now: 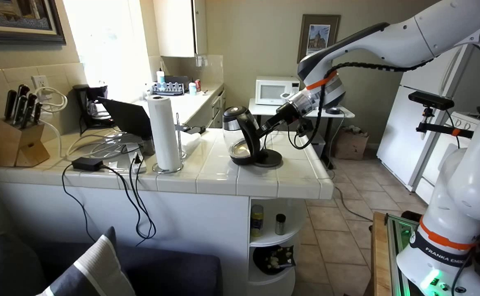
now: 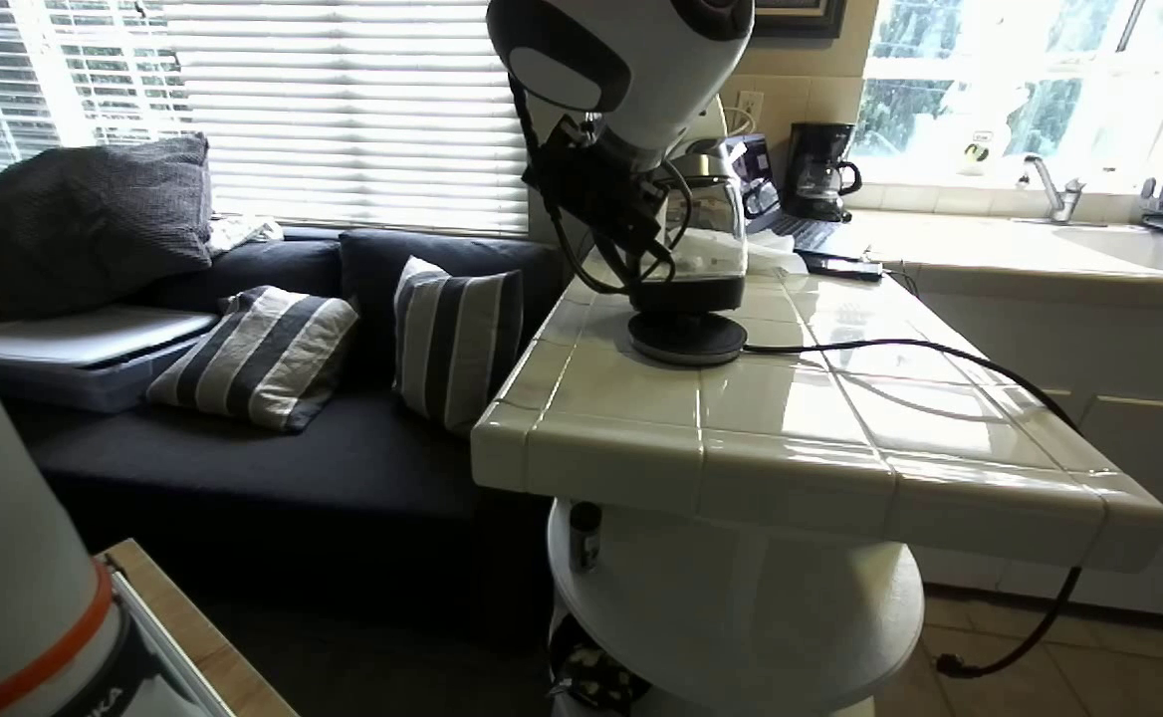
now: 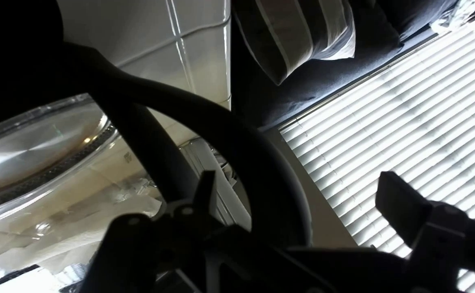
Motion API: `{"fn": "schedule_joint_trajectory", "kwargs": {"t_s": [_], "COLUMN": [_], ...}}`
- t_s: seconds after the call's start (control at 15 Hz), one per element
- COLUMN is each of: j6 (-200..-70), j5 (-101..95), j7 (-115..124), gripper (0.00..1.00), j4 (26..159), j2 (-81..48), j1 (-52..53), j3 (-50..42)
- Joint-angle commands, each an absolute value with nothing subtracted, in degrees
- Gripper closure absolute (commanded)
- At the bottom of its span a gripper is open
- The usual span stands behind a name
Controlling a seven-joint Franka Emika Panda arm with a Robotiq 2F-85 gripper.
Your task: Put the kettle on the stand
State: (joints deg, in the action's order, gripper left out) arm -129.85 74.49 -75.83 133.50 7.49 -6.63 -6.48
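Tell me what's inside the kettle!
The kettle has see-through sides, so you can spot its shiny metal floor. The lid covers the top, so the space right under it is hidden. I can't tell if there's any water.

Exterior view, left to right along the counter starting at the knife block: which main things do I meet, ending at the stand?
knife block → coffee maker → laptop → paper towel roll → kettle → stand

Black-handled kettle [image 1: 242,137], black stand [image 1: 271,158], white paper-towel roll [image 1: 164,133] (pillows [image 2: 457,344] striped grey and white).
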Motion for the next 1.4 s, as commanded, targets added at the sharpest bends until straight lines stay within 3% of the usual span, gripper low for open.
{"fn": "schedule_joint_trajectory", "kwargs": {"t_s": [0.0, 0.33, 0.47, 0.93, 1.33], "j6": [-128.13, -127.54, -127.99, -128.13, -127.99], "j5": [76.41, 78.07, 79.10, 82.20, 84.71], "j7": [-79.27, -81.81, -82.92, -85.25, -87.10], "gripper": [0.00, 0.00, 0.26, 0.80, 0.91], "j4": [131.87, 130.57, 130.19, 129.41, 129.17], "j2": [4.80, 2.49, 1.80, 0.65, 3.02], "j1": [-6.31, -6.28, -6.31, -6.52, -6.87], "j3": [-6.74, -6.41, -6.30, -6.34, -6.70]}}
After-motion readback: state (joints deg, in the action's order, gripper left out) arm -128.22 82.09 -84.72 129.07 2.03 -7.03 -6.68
